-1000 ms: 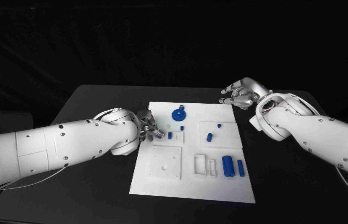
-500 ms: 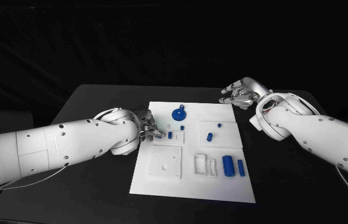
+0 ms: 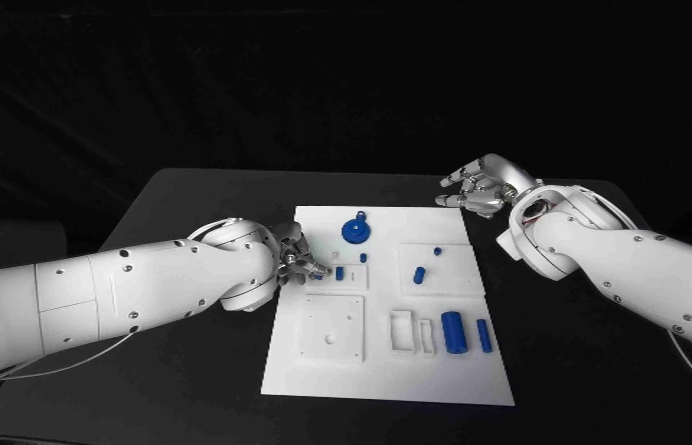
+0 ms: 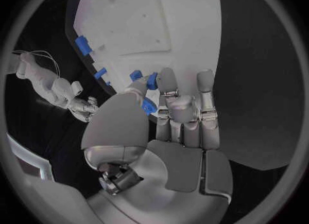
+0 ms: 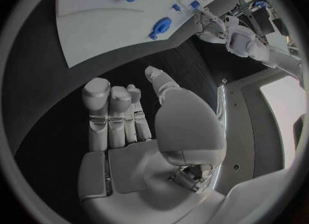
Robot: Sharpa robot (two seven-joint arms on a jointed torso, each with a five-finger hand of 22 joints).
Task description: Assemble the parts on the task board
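Task board (image 3: 387,365) lies mid-surface. Left hand (image 3: 293,258) at its left edge pinches a small blue part (image 4: 152,81) between thumb and fingers. Right hand (image 3: 483,187) hovers off the far right corner (fingers loosely spread, holding nothing).

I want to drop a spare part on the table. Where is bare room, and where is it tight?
Bare table lies behind the left hand, and in front of the task board. Tight: the board's middle, round the left hand and the blue parts.
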